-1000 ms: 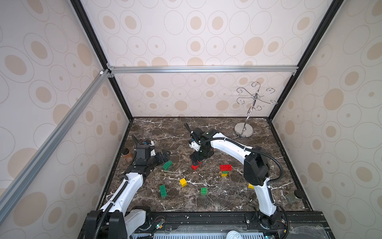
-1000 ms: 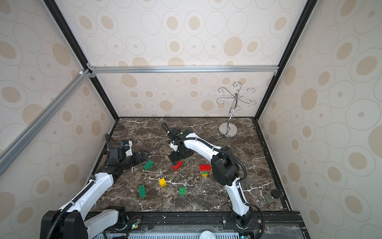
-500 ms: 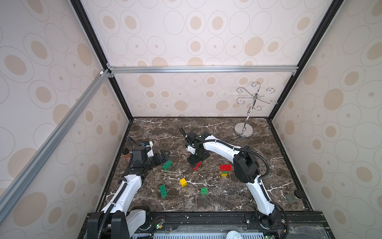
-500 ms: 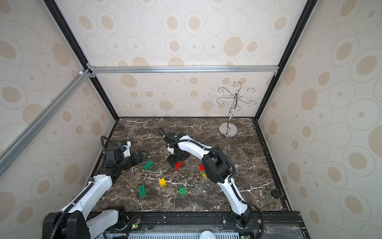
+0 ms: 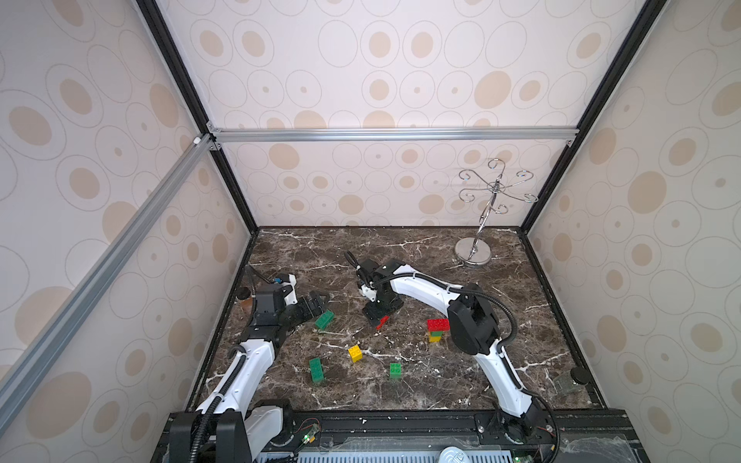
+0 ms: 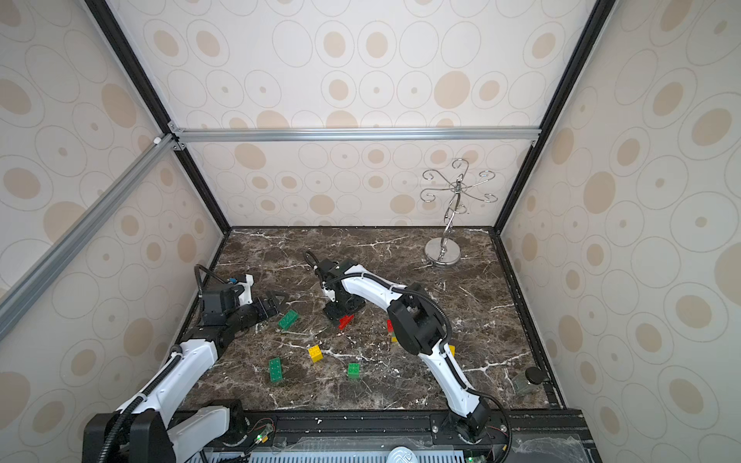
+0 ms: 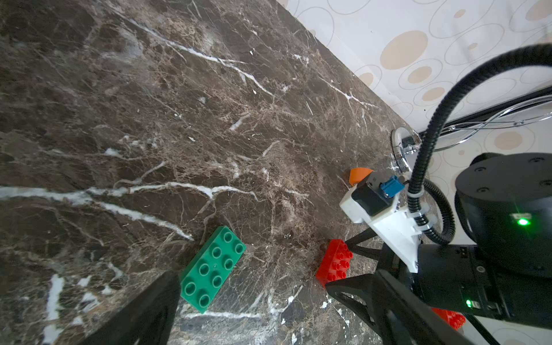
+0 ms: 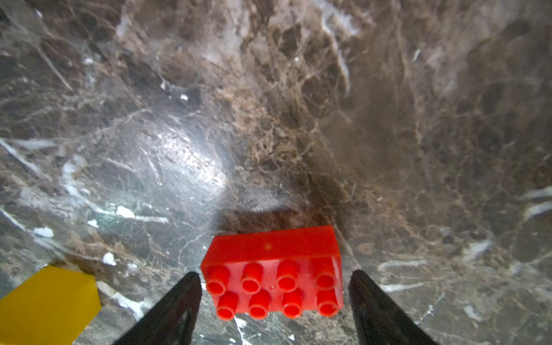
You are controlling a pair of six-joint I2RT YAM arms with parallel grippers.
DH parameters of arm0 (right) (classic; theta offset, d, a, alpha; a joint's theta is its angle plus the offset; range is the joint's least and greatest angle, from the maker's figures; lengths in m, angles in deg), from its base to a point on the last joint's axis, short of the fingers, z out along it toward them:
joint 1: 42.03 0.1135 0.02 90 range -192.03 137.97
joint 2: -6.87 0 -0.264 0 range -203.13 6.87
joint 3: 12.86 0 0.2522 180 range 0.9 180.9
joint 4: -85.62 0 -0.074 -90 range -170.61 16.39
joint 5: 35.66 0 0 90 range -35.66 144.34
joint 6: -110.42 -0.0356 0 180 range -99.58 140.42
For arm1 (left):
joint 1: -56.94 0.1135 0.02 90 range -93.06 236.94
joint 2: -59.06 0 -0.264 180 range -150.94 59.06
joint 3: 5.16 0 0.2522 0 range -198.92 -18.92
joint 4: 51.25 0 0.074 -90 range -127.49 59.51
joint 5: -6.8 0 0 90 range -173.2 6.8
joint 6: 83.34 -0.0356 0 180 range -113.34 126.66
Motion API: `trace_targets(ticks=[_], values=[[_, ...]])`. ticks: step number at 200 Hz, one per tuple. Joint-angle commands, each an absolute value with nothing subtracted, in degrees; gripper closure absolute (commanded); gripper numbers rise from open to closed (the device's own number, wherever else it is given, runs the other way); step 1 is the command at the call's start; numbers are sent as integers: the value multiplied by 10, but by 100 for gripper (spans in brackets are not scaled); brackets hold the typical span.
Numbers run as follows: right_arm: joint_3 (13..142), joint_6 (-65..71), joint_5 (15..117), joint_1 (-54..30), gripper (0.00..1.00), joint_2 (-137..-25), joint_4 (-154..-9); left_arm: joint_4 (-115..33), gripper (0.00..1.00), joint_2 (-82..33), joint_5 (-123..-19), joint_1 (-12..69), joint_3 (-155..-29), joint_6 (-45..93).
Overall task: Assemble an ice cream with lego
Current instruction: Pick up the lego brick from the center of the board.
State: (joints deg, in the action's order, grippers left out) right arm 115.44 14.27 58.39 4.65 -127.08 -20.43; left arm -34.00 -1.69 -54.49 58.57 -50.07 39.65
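Masking most of red brick [image 5: 383, 321]: right claw [image 5: 377, 315]

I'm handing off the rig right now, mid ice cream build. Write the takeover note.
Left gripper: open, empty, beside a green oblong brick.
Right gripper: open, straddling the red oblong brick, not yet gripping.
Done: a red-green-yellow stack.
Loose: yellow square brick, second green oblong, green square brick, orange dome near the right wrist.
Left: grasp the red brick, add the remaining pieces.

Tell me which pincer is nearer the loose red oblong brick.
Right. The right pincer straddles the red brick, a finger either side; the left pincer sits apart, by a green brick.
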Motion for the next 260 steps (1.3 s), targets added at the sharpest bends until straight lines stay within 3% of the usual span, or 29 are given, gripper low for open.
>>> trace_targets(ticks=[1,167,260], values=[[1161,144,573,56,19,-1284,-201,-349,0,-11,-536,591,-499,387],[1136,150,536,69,27,-1281,-222,-355,0,-6,-531,596,-495,393],[1138,118,512,69,53,-1227,-196,-360,0,-4,-529,595,-501,390]])
